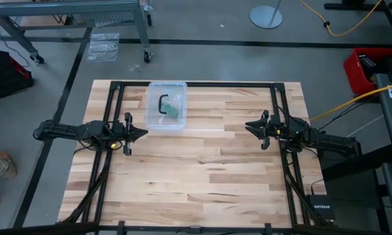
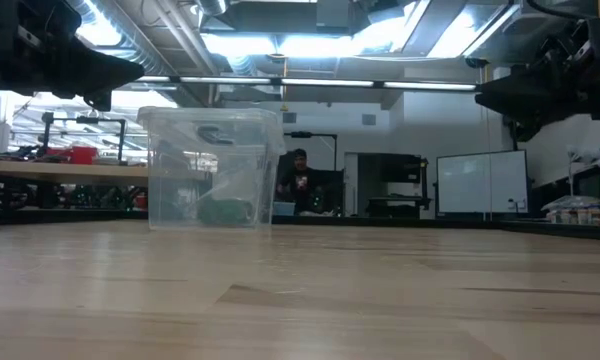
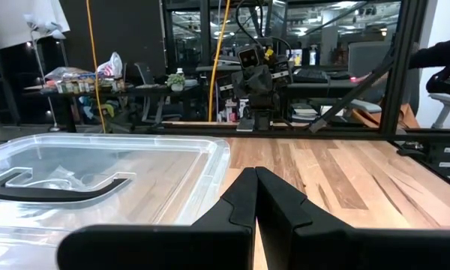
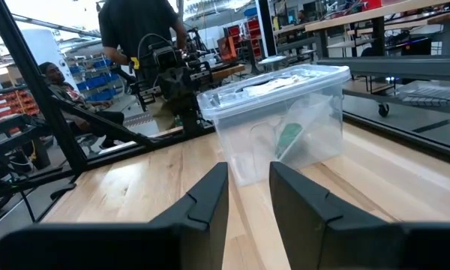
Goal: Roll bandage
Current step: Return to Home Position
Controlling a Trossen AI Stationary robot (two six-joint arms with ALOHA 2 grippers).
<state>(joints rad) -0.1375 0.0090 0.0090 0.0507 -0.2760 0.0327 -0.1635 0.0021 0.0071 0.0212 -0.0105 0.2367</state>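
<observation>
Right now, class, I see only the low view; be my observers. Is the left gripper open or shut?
Observer: Shut. Its wrist view shows the left gripper with fingers pressed together.
Operator: And the right?
Observer: The right gripper is open, with a gap between its fingers.
Operator: Where on the table does the bin stand?
Observer: From above, the bin sits by the table edge at the picture's top, left of centre, nearer the left gripper.
</observation>
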